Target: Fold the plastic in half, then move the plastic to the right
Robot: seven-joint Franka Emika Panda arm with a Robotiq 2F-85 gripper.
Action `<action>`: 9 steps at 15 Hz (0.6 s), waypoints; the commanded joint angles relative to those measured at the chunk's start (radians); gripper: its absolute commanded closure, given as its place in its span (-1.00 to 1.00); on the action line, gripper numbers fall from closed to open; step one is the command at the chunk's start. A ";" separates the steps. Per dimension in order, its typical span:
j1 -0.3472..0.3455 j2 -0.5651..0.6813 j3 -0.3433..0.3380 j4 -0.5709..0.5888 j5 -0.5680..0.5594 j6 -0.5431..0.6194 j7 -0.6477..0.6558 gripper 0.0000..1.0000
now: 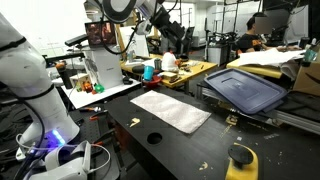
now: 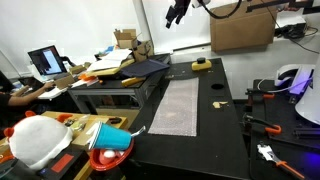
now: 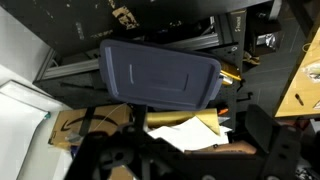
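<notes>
The plastic is a clear, whitish rectangular sheet lying flat and unfolded on the black table, seen in both exterior views (image 1: 170, 110) (image 2: 177, 107). My gripper (image 2: 178, 12) is high above the far end of the table, well clear of the sheet. It is open and empty. In the wrist view the two dark fingers stand wide apart at the bottom edge (image 3: 190, 160). That view looks past the table at a dark blue bin lid (image 3: 160, 75) and loose papers (image 3: 180, 130). The plastic does not show in the wrist view.
The dark blue bin lid (image 1: 245, 88) (image 2: 140, 68) sits on a cart beside the table. A yellow object (image 1: 240, 157) (image 2: 202, 65) lies on the table near a corner. A red bowl (image 2: 105, 158), a laptop (image 2: 45, 62) and a cardboard box (image 2: 240, 32) surround it.
</notes>
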 commanded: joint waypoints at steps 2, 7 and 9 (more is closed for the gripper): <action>0.092 0.065 -0.057 0.095 0.184 -0.168 -0.038 -1.00; -0.026 0.137 0.060 0.174 0.361 -0.343 -0.121 -1.00; -0.074 0.161 0.103 0.191 0.373 -0.394 -0.148 -1.00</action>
